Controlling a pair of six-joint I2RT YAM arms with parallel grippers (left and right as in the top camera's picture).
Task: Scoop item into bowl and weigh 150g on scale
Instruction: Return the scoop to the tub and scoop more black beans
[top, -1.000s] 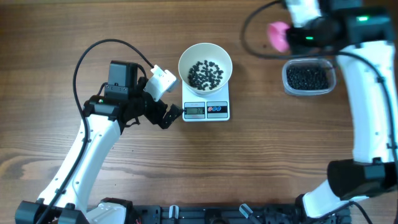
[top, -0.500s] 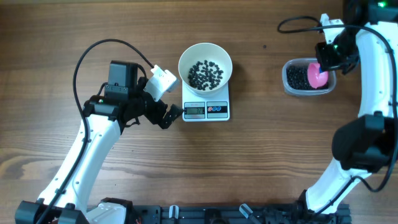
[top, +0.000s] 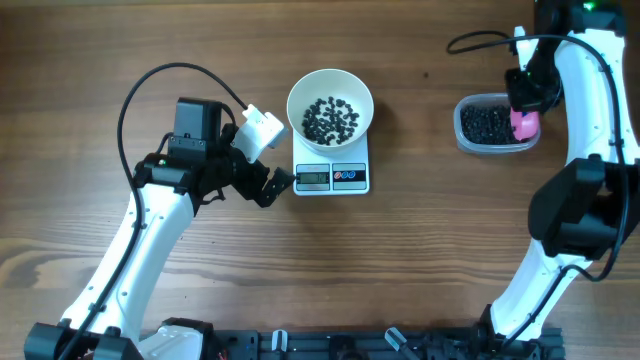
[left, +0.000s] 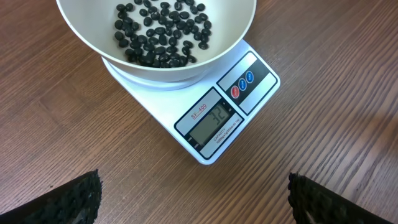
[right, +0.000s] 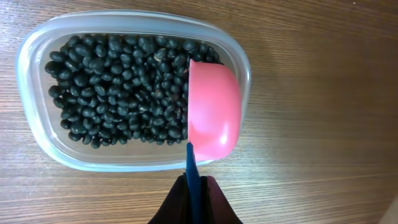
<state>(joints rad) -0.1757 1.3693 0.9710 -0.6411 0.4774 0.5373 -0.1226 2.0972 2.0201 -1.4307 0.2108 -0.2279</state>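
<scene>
Fingers (right: 216, 211) of right gripper (right: 194, 186) clamped on blue handle (right: 193, 163) of pink scoop (right: 213, 109), cup dipped in black beans (right: 118, 93) at right end of clear tub (right: 37, 56). White bowl (top: 296, 95) on scale (top: 332, 177) sits well left; left gripper (top: 268, 186) wide open, empty, beside scale.

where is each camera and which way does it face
Overhead: above the table, facing straight down; left arm and right arm show.
Left wrist: faces down at scale and bowl; left gripper open, fingertips at bottom corners.
Right wrist: faces down over tub; right gripper shut on scoop.
Overhead and left wrist share bowl and scale.
</scene>
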